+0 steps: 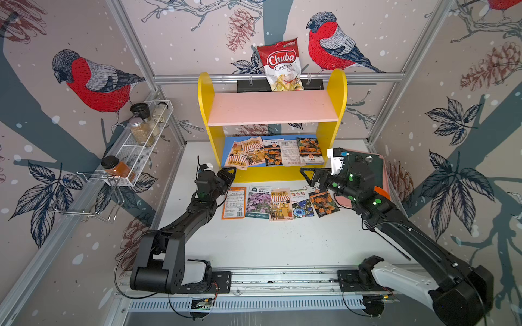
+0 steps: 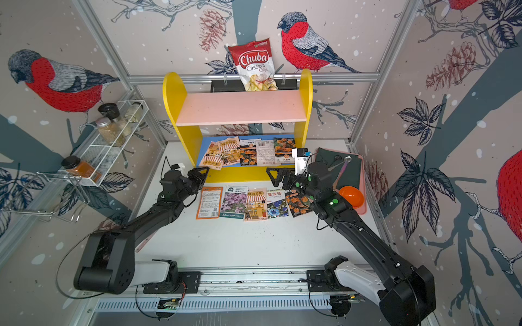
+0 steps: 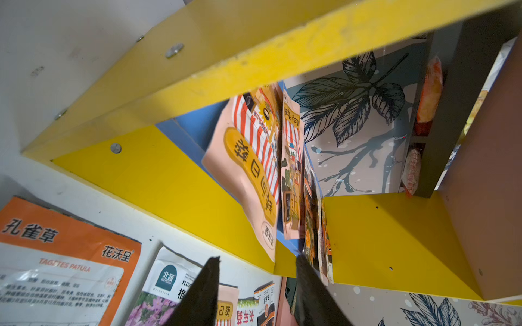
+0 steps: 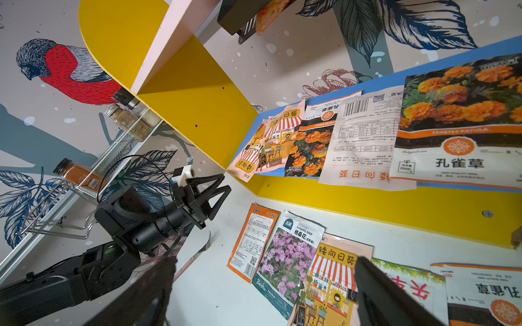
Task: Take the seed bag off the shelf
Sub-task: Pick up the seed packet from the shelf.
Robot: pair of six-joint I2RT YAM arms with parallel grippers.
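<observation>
The shelf [image 1: 204, 107] [image 2: 172, 98] has yellow sides, a bare pink upper board and a blue lower board carrying several seed bags. The leftmost seed bag [image 1: 238, 158] [image 2: 213, 158] [image 3: 251, 175] [image 4: 248, 158] is pink with a striped awning, and its corner overhangs the board's front edge. My left gripper [image 1: 230, 171] [image 2: 204, 170] [image 3: 257, 259] is at that corner, jaws partly closed with a gap, and the bag's corner is just beyond the tips. My right gripper [image 1: 308, 175] [image 2: 273, 175] [image 4: 264, 262] hovers wide open before the shelf's right front, holding nothing.
A row of seed bags [image 1: 279, 201] lies on the table before the shelf. A white wire rack [image 1: 141, 141] with spice jars hangs on the left wall. A Chuba chip bag [image 1: 281, 65] hangs behind the shelf. A pink tray [image 2: 364, 209] with an orange bowl [image 2: 351, 196] sits right.
</observation>
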